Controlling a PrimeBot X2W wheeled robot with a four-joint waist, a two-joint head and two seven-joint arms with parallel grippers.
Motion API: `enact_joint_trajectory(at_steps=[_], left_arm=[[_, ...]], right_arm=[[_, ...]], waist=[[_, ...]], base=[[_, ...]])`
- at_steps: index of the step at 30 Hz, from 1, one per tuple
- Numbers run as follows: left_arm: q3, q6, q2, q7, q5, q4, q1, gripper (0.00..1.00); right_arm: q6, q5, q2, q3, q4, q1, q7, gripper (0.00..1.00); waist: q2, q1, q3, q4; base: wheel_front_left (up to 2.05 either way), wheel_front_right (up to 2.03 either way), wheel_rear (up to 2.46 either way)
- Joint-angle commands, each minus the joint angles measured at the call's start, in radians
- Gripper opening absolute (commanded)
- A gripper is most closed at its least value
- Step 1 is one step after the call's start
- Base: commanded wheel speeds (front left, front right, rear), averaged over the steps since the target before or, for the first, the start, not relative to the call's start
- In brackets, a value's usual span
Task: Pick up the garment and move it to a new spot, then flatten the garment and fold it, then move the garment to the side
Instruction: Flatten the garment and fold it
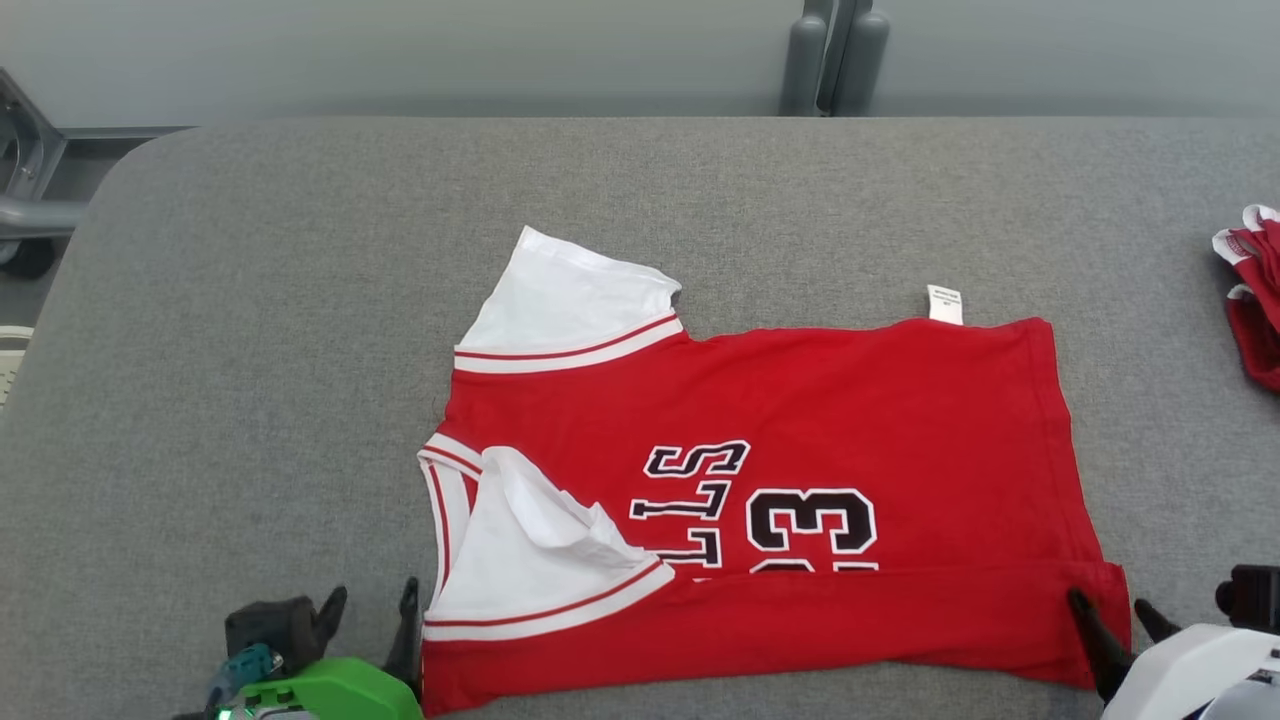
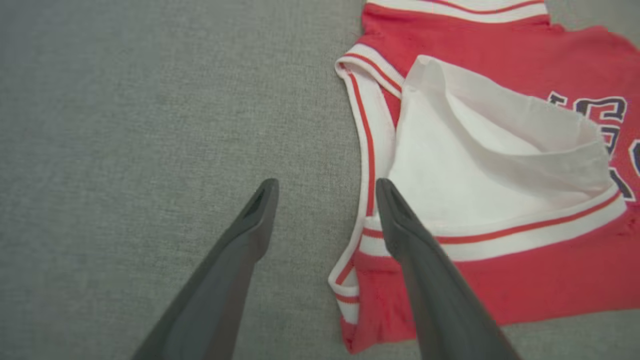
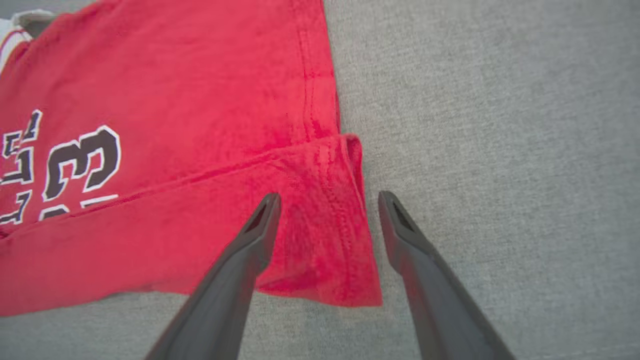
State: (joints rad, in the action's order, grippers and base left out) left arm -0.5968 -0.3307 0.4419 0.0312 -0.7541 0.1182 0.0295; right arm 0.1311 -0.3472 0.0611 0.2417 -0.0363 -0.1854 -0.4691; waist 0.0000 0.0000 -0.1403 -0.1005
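Note:
The garment (image 1: 800,420) is a red jersey with white sleeves and black lettering, lying flat on the grey table (image 1: 250,350). Its near long edge is folded over onto the print. At the jersey's near left corner my left gripper (image 1: 372,612) stands open, one finger (image 2: 400,225) over the white trim and the other on bare table. My right gripper (image 1: 1112,612) is open at the near right corner, its fingers either side of the folded hem (image 3: 340,220). Nothing is held by either one.
A second red and white piece of cloth (image 1: 1255,300) lies at the table's right edge. A small white tag (image 1: 945,304) sticks out from the jersey's far edge. Beyond the table's far edge stands a grey post (image 1: 833,55).

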Motion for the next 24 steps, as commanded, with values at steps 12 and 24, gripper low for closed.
enact_joint_trajectory(at_steps=[12, 24], left_arm=[[0.097, 0.051, -0.082, -0.290, 0.083, 0.072, 0.073, 1.00], [0.269, 0.269, -0.174, -0.296, 0.244, 0.038, 0.087, 1.00]], right_arm=[[0.000, -0.023, -0.009, -0.079, 0.090, 0.102, 0.330, 1.00], [-0.001, -0.024, -0.009, -0.192, 0.198, 0.181, 0.562, 1.00]], waist=[[0.0000, 0.0000, 0.112, -0.020], [0.0000, 0.0000, 0.169, -0.039]], base=[[0.00, 0.00, 0.00], [0.00, 0.00, 0.00]])
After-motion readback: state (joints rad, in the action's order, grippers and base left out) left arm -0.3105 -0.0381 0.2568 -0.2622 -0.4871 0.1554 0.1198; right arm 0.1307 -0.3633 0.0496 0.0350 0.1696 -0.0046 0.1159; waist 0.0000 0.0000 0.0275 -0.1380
